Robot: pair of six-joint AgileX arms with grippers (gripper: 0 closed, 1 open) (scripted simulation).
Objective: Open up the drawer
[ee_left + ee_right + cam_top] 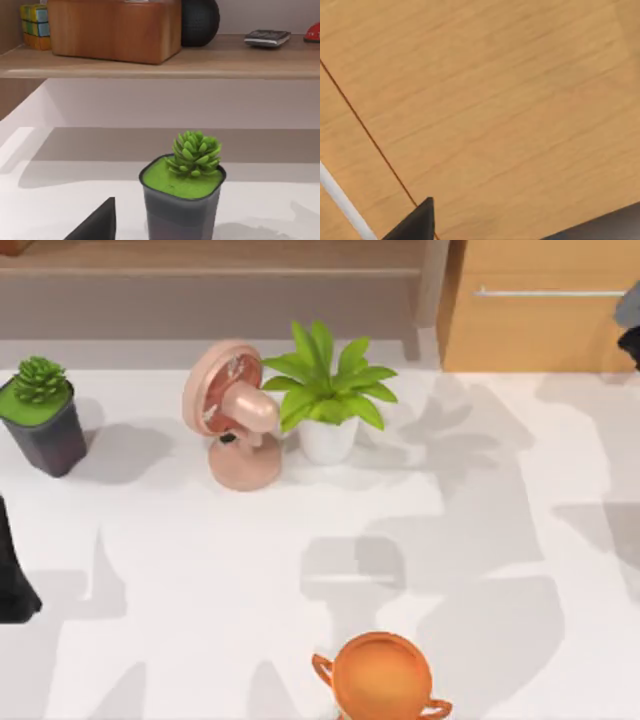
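Close ahead of right fingers (415, 222): drawer (510, 100)

Home-like room: potted plant (325, 390), desk fan (232, 412), shelf (165, 62).

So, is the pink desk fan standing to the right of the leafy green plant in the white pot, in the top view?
No, the pink desk fan stands directly left of the leafy green plant in the white pot.

The top view looks down at a slant on the white table (480, 540). The left wrist camera sits low, facing the potted succulent (182, 195) and shelf (165, 65), both shared with it. The right wrist camera presses close against the drawer (495, 100).
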